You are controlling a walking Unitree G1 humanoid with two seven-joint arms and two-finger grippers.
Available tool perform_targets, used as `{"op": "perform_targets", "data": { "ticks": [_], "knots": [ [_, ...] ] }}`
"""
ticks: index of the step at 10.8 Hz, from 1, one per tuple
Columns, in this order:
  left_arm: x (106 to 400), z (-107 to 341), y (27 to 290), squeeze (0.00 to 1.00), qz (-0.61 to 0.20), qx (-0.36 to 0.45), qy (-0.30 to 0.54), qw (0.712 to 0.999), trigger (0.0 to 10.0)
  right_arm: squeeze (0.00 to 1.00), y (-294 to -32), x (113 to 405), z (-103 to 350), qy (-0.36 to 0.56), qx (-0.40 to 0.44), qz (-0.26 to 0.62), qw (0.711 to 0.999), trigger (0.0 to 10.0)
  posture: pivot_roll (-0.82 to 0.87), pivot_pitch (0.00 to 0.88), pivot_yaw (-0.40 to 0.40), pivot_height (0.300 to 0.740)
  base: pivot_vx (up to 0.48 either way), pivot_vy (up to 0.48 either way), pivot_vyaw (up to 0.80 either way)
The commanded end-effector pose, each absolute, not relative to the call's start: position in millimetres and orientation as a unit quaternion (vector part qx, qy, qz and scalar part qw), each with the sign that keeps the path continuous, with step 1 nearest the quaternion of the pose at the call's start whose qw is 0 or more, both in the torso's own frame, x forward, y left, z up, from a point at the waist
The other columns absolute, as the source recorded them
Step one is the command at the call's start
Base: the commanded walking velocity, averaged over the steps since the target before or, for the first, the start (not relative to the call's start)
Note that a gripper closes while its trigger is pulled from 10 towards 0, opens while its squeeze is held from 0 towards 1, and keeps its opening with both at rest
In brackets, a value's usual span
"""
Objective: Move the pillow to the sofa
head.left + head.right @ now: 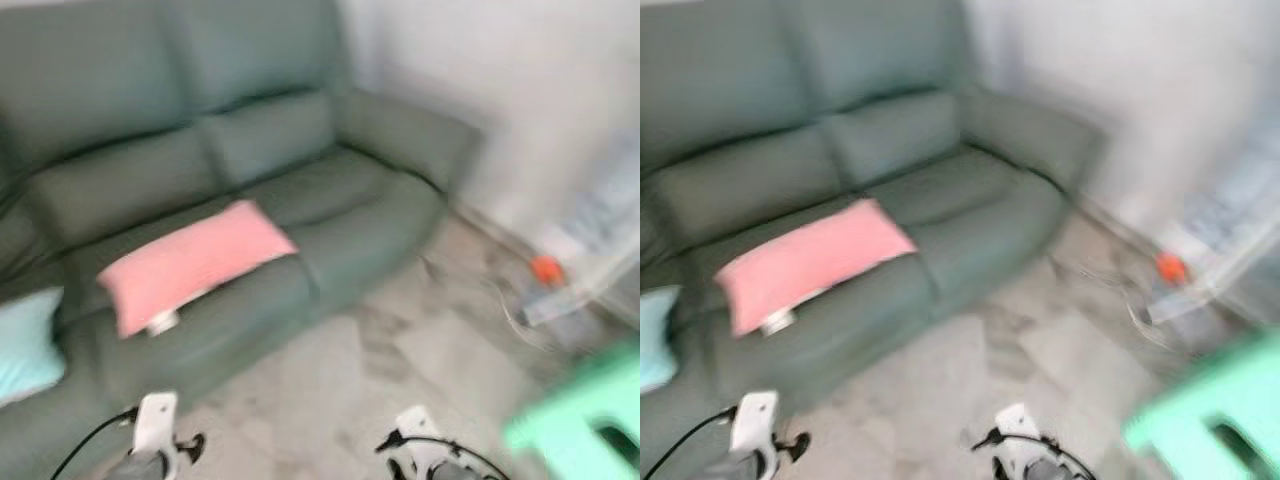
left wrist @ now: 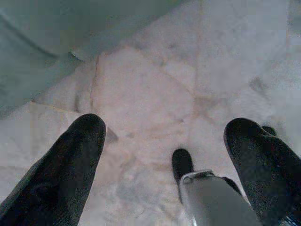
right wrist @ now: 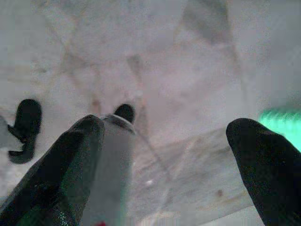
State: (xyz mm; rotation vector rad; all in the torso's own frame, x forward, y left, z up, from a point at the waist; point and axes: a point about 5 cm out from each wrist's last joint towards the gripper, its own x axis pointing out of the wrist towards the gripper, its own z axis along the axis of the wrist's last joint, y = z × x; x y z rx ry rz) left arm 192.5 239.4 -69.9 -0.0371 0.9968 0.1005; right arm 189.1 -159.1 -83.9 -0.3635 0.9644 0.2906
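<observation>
A pink pillow (image 1: 190, 262) lies on the seat of the grey-green sofa (image 1: 330, 170), near its front edge. At the sofa's left end sits a light blue pillow (image 1: 25, 343). Both arms hang low at the picture's bottom edge. The left gripper (image 2: 164, 155) is open over the pale stone floor with nothing between its fingers (image 2: 66, 169). The right gripper (image 3: 164, 160) is open too, over the floor, holding nothing. The head views are blurred.
A mint-green stool (image 1: 585, 420) stands at the right front. By the right wall lie a clear plastic thing (image 1: 600, 250) and a small orange object (image 1: 546, 268). Pale marble floor (image 1: 400, 340) spreads before the sofa.
</observation>
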Motion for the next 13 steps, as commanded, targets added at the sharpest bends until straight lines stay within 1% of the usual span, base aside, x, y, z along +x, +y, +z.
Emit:
{"op": "perform_targets", "data": {
  "ticks": [1, 3, 6, 7, 9, 11, 12, 13],
  "knots": [
    [193, -70, 236, 0.00, 0.041, -0.022, 0.479, 0.877, 10.0, 0.00, -167, 190, -83, 0.462, -0.180, 0.133, 0.858, 10.0, -0.15, 0.075, 0.026, 0.740, 0.000, 0.000, -0.80],
    [192, -71, 234, 0.00, 0.039, -0.022, 0.480, 0.876, 10.0, 0.00, -167, 189, -83, 0.462, -0.181, 0.134, 0.858, 10.0, -0.15, 0.076, 0.028, 0.740, 0.000, 0.000, -0.80],
    [193, -76, 214, 0.00, 0.032, -0.023, 0.479, 0.877, 10.0, 0.00, -167, 189, -84, 0.464, -0.180, 0.134, 0.857, 10.0, -0.15, 0.078, 0.029, 0.740, 0.000, 0.000, -0.80],
    [190, -77, 213, 0.00, 0.033, -0.023, 0.481, 0.876, 10.0, 0.00, -167, 189, -84, 0.464, -0.180, 0.134, 0.857, 10.0, -0.15, 0.078, 0.029, 0.740, 0.000, 0.000, -0.80],
    [180, -81, 221, 0.00, 0.040, -0.023, 0.490, 0.871, 10.0, 0.00, -167, 189, -84, 0.464, -0.180, 0.134, 0.857, 10.0, -0.15, 0.077, 0.029, 0.740, 0.000, 0.000, -0.80],
    [177, -79, 234, 0.00, 0.046, -0.020, 0.491, 0.870, 10.0, 0.00, -166, 189, -84, 0.464, -0.180, 0.134, 0.857, 10.0, -0.15, 0.077, 0.030, 0.740, 0.000, 0.000, -0.80],
    [174, -78, 242, 0.00, 0.052, -0.020, 0.492, 0.869, 10.0, 0.00, -166, 189, -84, 0.462, -0.179, 0.134, 0.858, 10.0, -0.15, 0.076, 0.030, 0.740, 0.000, 0.000, -0.56],
    [168, -77, 254, 0.00, 0.058, -0.016, 0.495, 0.867, 10.0, 0.00, -166, 189, -84, 0.462, -0.180, 0.136, 0.858, 10.0, -0.16, 0.074, 0.030, 0.740, 0.000, 0.000, 0.00]
  ]
}}
